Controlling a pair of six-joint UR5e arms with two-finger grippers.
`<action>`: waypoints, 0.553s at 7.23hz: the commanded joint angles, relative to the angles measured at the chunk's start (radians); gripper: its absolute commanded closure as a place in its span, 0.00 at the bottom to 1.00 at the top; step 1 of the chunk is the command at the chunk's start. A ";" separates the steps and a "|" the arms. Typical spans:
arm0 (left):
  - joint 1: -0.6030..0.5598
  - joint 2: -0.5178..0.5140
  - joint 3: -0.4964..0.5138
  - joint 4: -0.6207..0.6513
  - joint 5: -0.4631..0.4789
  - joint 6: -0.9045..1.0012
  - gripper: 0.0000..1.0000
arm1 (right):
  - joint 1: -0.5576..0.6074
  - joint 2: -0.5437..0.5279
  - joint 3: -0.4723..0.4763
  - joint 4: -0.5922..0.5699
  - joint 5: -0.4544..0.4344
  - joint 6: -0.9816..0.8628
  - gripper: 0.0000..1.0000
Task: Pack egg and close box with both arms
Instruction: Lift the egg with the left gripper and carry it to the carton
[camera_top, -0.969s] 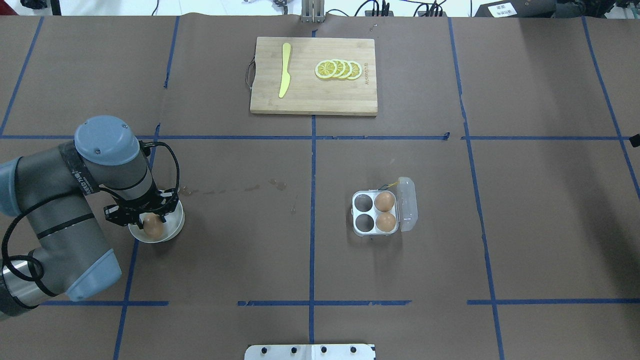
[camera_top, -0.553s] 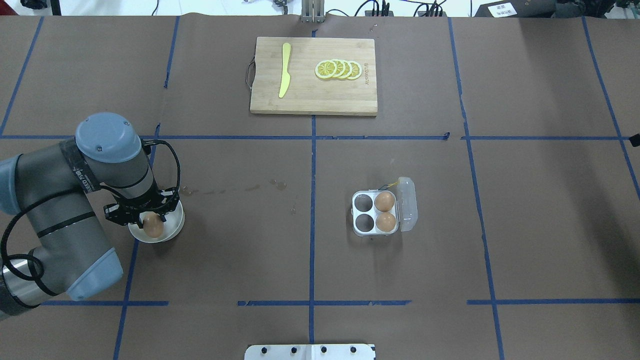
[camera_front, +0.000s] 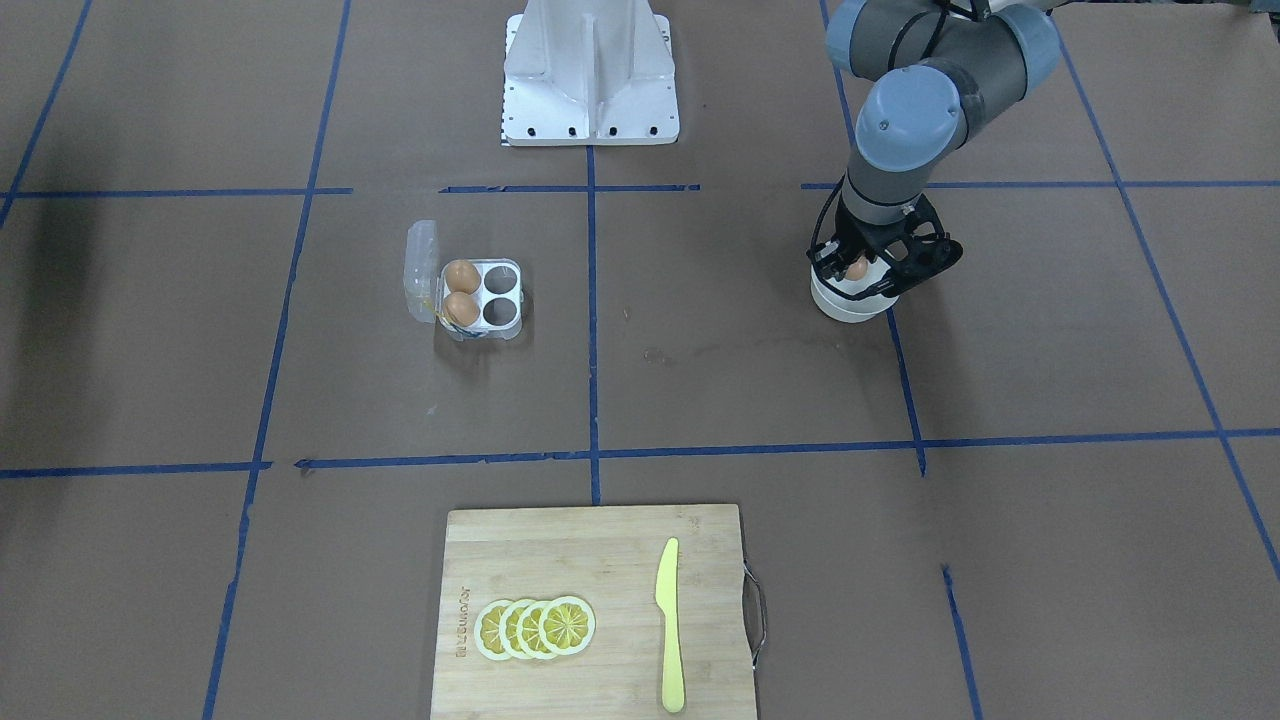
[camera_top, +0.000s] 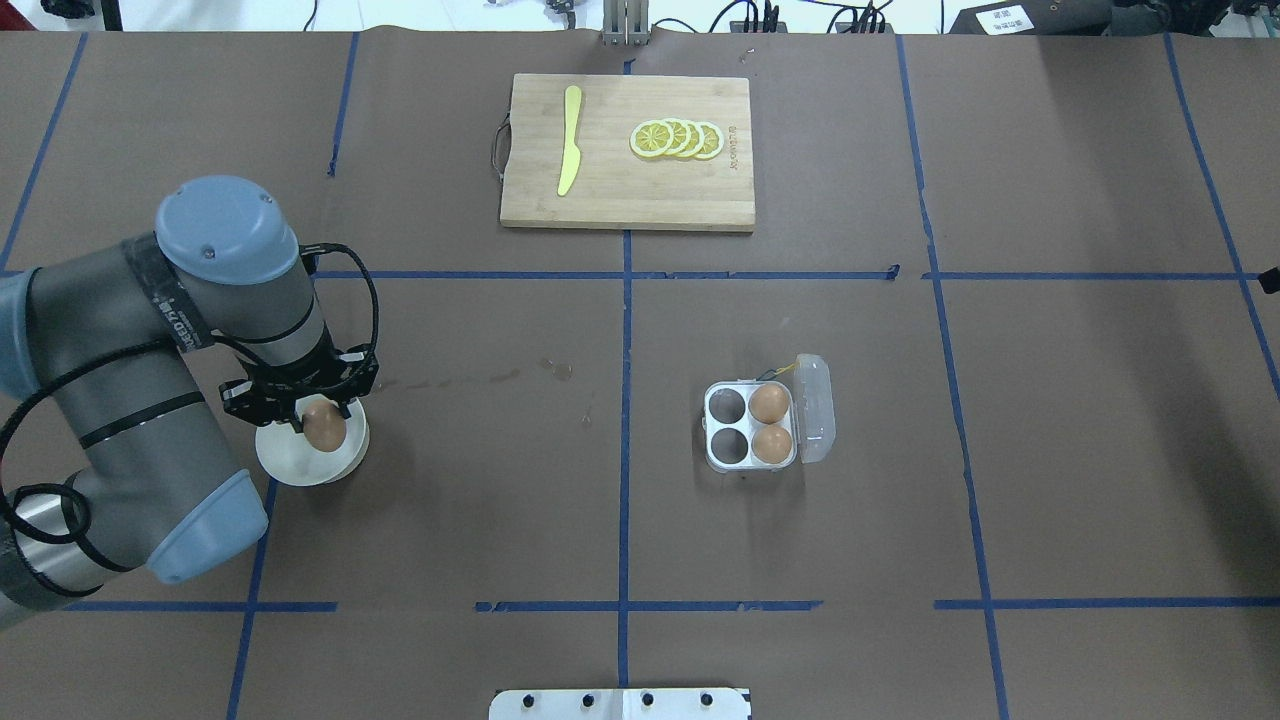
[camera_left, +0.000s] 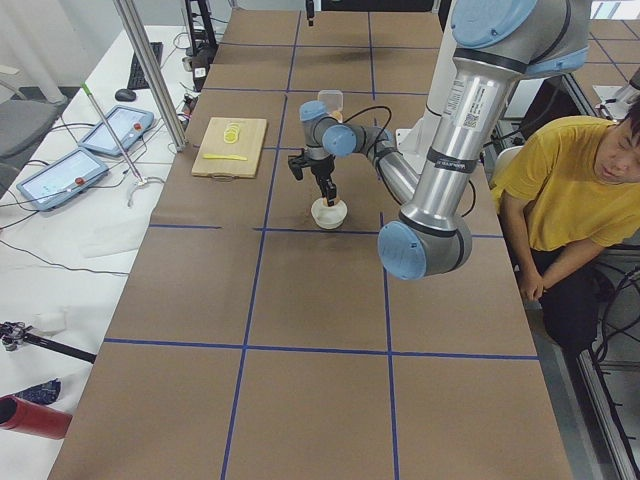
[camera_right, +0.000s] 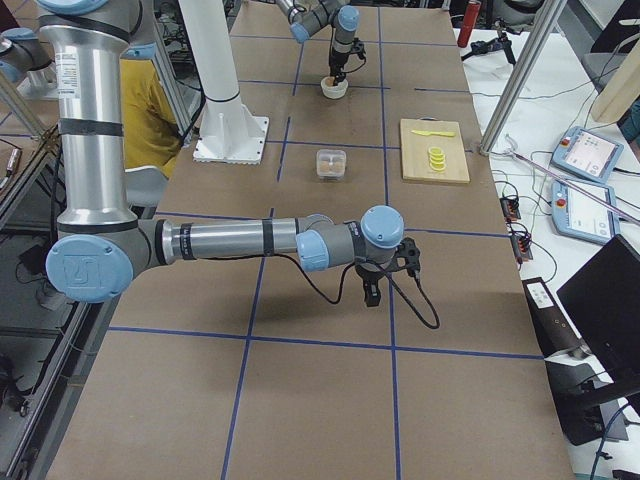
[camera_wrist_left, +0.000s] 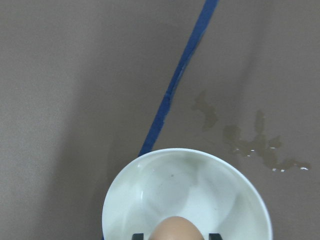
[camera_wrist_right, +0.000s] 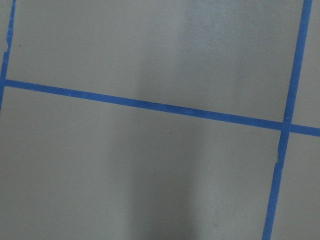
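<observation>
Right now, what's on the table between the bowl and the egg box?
Nothing between bowl and egg box: bare brown paper, one blue tape line crossing, faint stains nearby. Overhead view shows it.

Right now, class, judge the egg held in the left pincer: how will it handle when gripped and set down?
The egg looks smooth and rounded, so it could slip in the left pincer. Squeezed hard, its shell would probably crack. On the flat table it would likely roll.
</observation>
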 joint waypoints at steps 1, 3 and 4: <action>0.000 -0.115 0.036 0.007 -0.004 -0.005 1.00 | 0.000 0.000 0.000 0.000 0.000 0.002 0.00; 0.021 -0.268 0.108 -0.021 -0.010 -0.010 1.00 | -0.002 0.000 0.000 0.000 0.000 0.002 0.00; 0.040 -0.322 0.154 -0.060 -0.010 -0.022 1.00 | -0.003 0.000 0.001 0.000 0.000 0.002 0.00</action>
